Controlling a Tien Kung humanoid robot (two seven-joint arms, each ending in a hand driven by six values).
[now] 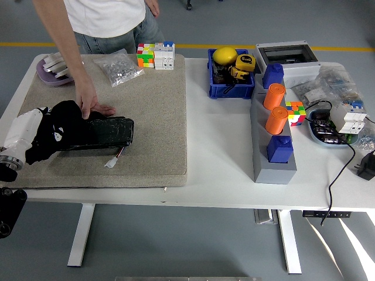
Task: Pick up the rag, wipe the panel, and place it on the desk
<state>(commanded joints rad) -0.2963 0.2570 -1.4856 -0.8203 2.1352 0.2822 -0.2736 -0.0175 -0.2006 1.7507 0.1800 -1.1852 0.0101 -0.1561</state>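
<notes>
A black panel (102,132) lies flat on the beige mat (146,117) at the table's left. My left hand (35,137), white-backed, is shut on a black rag (55,130) and presses it on the panel's left end. A person stands at the far side; one hand (94,105) rests on the panel's top edge and holds it down. My right hand is out of view.
A purple dish (53,67), a bag of small parts (120,67) and cube puzzles (155,55) sit at the mat's far edge. A blue bin (231,76) with tools, a grey rack (272,134) with orange and blue pieces, and cables stand to the right.
</notes>
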